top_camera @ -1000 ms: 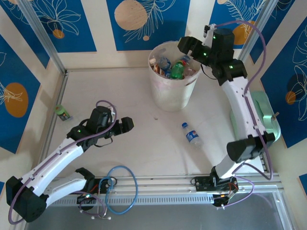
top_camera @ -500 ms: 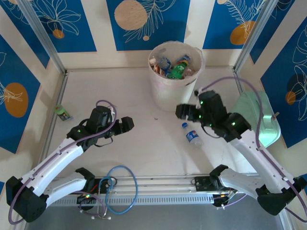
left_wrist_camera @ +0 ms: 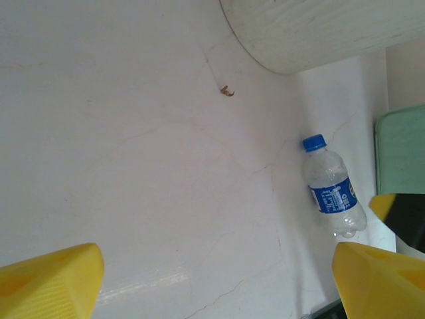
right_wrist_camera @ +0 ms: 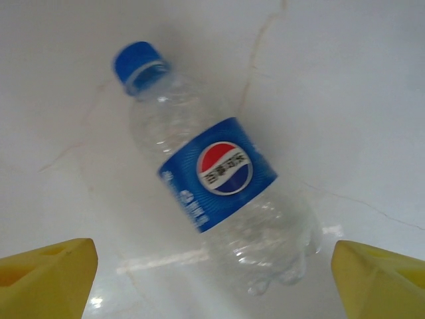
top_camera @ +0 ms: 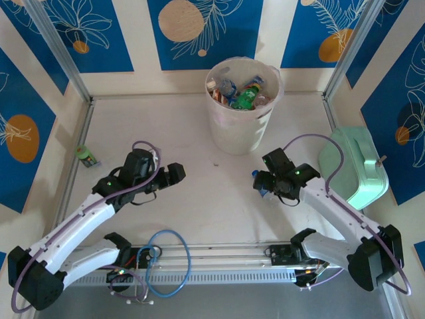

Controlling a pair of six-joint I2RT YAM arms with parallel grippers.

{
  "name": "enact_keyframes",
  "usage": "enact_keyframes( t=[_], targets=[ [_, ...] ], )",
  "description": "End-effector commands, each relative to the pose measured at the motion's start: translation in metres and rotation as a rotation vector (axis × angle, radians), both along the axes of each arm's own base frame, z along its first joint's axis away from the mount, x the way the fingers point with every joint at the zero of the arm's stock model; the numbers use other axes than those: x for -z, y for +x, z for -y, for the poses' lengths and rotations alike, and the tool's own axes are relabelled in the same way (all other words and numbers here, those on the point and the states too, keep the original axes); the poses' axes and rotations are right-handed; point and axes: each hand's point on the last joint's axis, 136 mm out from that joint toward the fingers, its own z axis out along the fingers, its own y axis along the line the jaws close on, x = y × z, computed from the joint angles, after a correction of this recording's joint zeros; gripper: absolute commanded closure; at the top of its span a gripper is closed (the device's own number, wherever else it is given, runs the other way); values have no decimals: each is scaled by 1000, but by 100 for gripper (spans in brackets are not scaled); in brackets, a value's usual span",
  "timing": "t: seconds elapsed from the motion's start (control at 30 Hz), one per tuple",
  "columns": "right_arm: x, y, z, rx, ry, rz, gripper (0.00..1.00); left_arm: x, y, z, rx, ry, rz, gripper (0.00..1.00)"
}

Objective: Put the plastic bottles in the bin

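figure: table (top_camera: 166, 126) seen from above, with both wrist views. the right claw (top_camera: 267, 182) is hanging directly over a clear bottle (right_wrist_camera: 222, 179) that is lying on its side on the table, just in front of the bin (top_camera: 232, 129). the claw's jaws are standing wide; in the right wrist view its yellow fingertips (right_wrist_camera: 46, 276) are flanking the bottle's base end without touching it. the bottle is showing a blue cap (right_wrist_camera: 138, 63) and a blue label with a round red, white and blue logo facing up.

the left claw (top_camera: 171, 175) is hanging over bare table to the left, well apart from the bottle, its jaws also spread wide and holding nothing. the bin is standing upright near the far wall, its liner folded over the rim, with several bottles in the bin (top_camera: 244, 96) piled inside. a lone green bottle (top_camera: 86, 156) is lying near the table's left edge. a mint-green box (top_camera: 352, 166) is sitting at the right edge, and a small brown scrap (left_wrist_camera: 228, 91) is lying in front of the bin.
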Motion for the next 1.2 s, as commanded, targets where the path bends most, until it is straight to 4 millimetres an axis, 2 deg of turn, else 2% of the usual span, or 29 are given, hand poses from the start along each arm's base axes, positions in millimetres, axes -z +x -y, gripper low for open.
enact_keyframes(
  t=[0.0,0.3,0.43,0.57,0.67,1.17],
  targets=[
    [15,-1,2,36,13,-38,8,-5,1,-3,-11,-18,19,11],
    [39,-4,2,34,22,-94,8,-1,4,0,-10,-19,13,11],
    [46,0,-12,-19,58,-130,9,1,5,0,-14,-23,9,11],
    [54,4,-18,-33,46,-170,12,5,3,-1,-17,-19,-1,11],
    [57,6,-18,-30,36,-185,16,6,3,-2,-20,-18,0,11],
    [65,10,-17,-22,16,-223,21,7,3,-3,-22,-15,-2,11]
  ],
)
